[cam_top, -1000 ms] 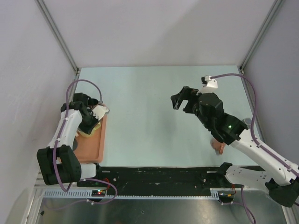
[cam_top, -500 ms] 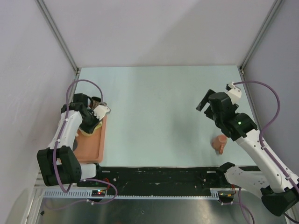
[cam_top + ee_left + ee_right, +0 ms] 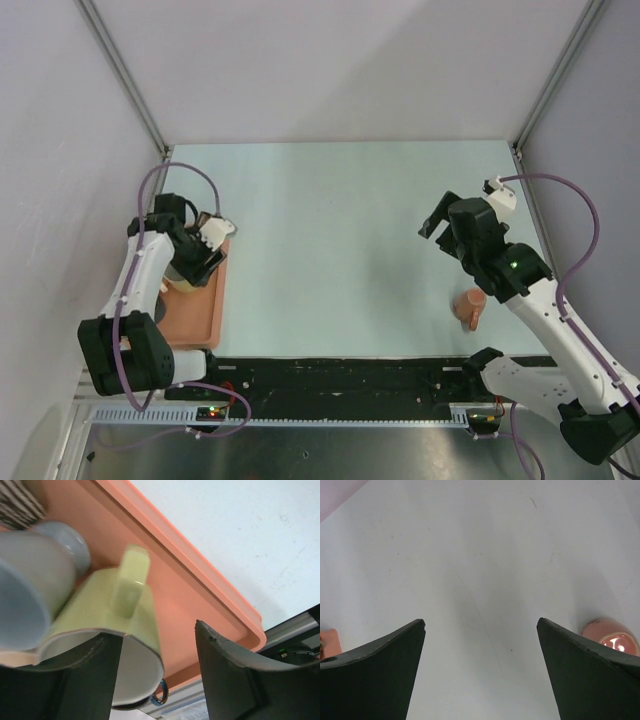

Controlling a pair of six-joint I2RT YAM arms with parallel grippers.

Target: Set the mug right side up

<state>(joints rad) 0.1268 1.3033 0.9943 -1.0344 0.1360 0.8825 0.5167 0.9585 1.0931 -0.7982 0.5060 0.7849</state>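
Note:
A yellow-green mug [image 3: 100,610] rests on the orange tray [image 3: 210,585] with its mouth toward the left wrist camera and its handle up in that view. My left gripper [image 3: 155,635] is open around its rim: one finger sits inside the mouth, the other stands clear of the outer wall. From above, this gripper [image 3: 205,250] hovers over the tray [image 3: 200,320] and hides most of the mug. A pink mug [image 3: 470,305] sits on the table by the right arm; its pose is unclear. My right gripper [image 3: 432,222] is open and empty above bare table [image 3: 480,622].
A grey-blue mug [image 3: 30,580] leans against the green one, with a striped cup [image 3: 17,505] behind it on the tray. The pink mug [image 3: 615,636] shows at the right edge of the right wrist view. Walls enclose the table on three sides.
My left jaws have opened off the green mug's wall. The right arm swung from the table's middle to the right side a second ago and has held still since.

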